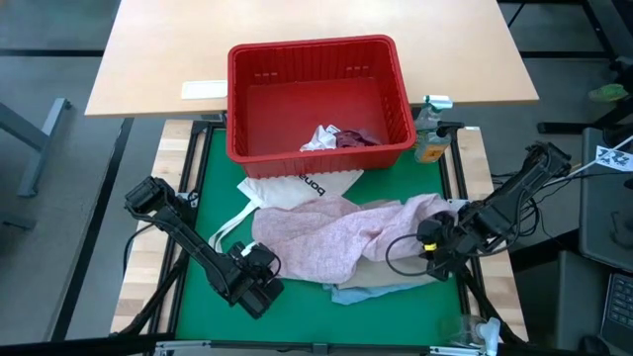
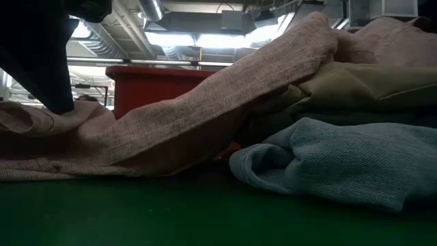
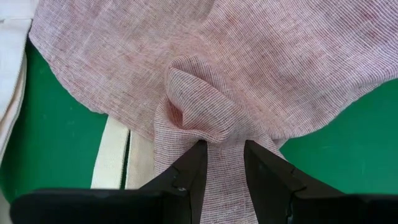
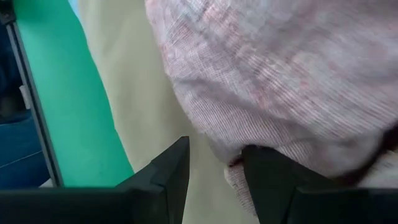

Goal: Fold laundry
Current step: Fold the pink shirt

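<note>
While the mottled pink garment (image 1: 331,239) lay crumpled across the green mat (image 1: 203,326), its long axis ran from one gripper to the other. Item, left gripper (image 3: 222,163): clamped on a gathered fold of the pink cloth, the rest of the garment spreading forward and away from its fingertips. Item, right gripper (image 4: 214,163): at the garment's opposite end, jaws standing part-way apart with pink cloth bunched at one finger; whether it held the cloth could not be told. Item, beige-khaki garment (image 4: 134,81): beneath the pink one, directly under the right gripper. Item, light blue garment (image 2: 355,160): under the pile's near edge, between the two grippers. Item, white tote bag (image 1: 297,188): beyond the left gripper, toward the red basket (image 1: 318,61). Judgement: both grippers stood at the ends, suited to a stretch along that axis.
</note>
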You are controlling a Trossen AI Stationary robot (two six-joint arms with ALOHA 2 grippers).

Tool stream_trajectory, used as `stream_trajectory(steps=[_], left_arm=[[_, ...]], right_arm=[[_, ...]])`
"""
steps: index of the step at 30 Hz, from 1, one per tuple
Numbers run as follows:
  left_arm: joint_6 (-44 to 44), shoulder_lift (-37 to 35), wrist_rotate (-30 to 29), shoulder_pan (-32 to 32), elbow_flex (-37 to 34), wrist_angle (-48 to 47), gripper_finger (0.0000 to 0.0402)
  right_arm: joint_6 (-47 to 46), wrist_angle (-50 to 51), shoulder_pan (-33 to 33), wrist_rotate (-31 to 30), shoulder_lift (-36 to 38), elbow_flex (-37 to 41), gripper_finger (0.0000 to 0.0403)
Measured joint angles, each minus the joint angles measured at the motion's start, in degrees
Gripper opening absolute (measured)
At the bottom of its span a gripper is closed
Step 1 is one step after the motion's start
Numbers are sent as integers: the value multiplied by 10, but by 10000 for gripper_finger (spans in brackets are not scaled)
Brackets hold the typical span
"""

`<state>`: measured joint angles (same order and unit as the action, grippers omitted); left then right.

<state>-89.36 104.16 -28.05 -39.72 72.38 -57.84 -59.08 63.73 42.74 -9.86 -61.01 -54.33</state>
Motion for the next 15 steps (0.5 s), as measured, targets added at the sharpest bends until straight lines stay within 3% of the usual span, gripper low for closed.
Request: stream_trajectory(steps=[10, 15], left_arm=[[0, 0, 0, 0, 0, 0, 101], [0, 0, 0, 0, 0, 0, 101]], right_arm=[[0, -105, 0, 3, 0, 55, 140], [0, -145, 0, -22, 0, 57, 82]])
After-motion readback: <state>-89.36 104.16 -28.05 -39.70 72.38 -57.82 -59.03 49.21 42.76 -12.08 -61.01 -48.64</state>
